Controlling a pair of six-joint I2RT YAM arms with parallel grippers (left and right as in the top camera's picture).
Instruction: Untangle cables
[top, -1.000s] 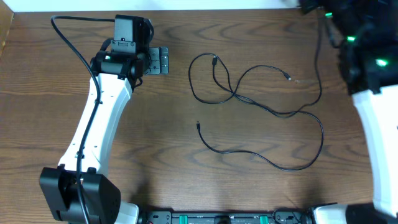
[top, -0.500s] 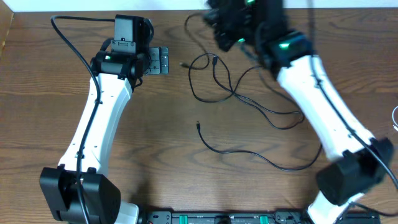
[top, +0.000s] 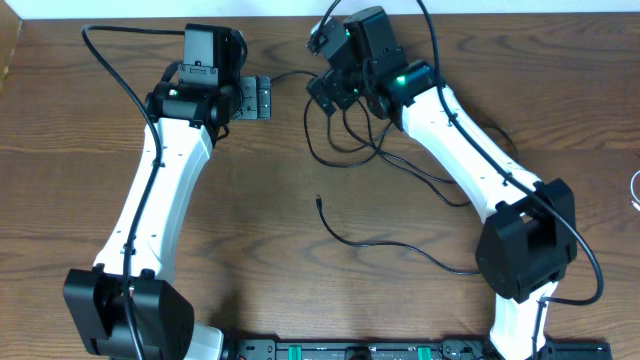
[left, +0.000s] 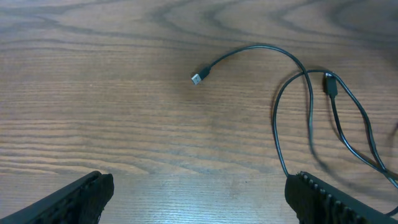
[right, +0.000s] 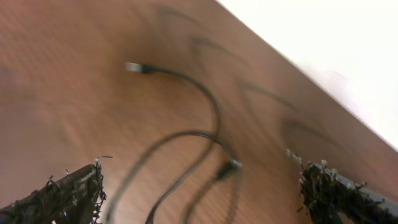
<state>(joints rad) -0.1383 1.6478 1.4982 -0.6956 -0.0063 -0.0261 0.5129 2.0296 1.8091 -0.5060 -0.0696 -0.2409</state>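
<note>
Thin black cables (top: 345, 150) lie looped at the top middle of the table. One strand trails down to a free plug (top: 318, 200). My right gripper (top: 332, 92) hovers over the loop, open. In the right wrist view the right gripper (right: 202, 198) has blurred cable strands (right: 186, 155) and a plug (right: 230, 167) between its fingers, and nothing is gripped. Another plug (right: 134, 66) lies farther off. My left gripper (top: 256, 98) sits left of the loop, open and empty. The left wrist view shows the left gripper (left: 199, 199) facing a cable end (left: 197, 78) and a second plug (left: 328, 84).
Thick black cords run along both arms (top: 110, 60). The table's back edge meets a white wall (top: 280, 8) just behind both grippers. A long cable strand curves across the lower middle (top: 400, 245) toward the right arm's base (top: 525, 240).
The right arm swung in from the far right to above the cable loop and its gripper opened. A cable end now lies further left, near the left gripper. The left arm stayed still.
</note>
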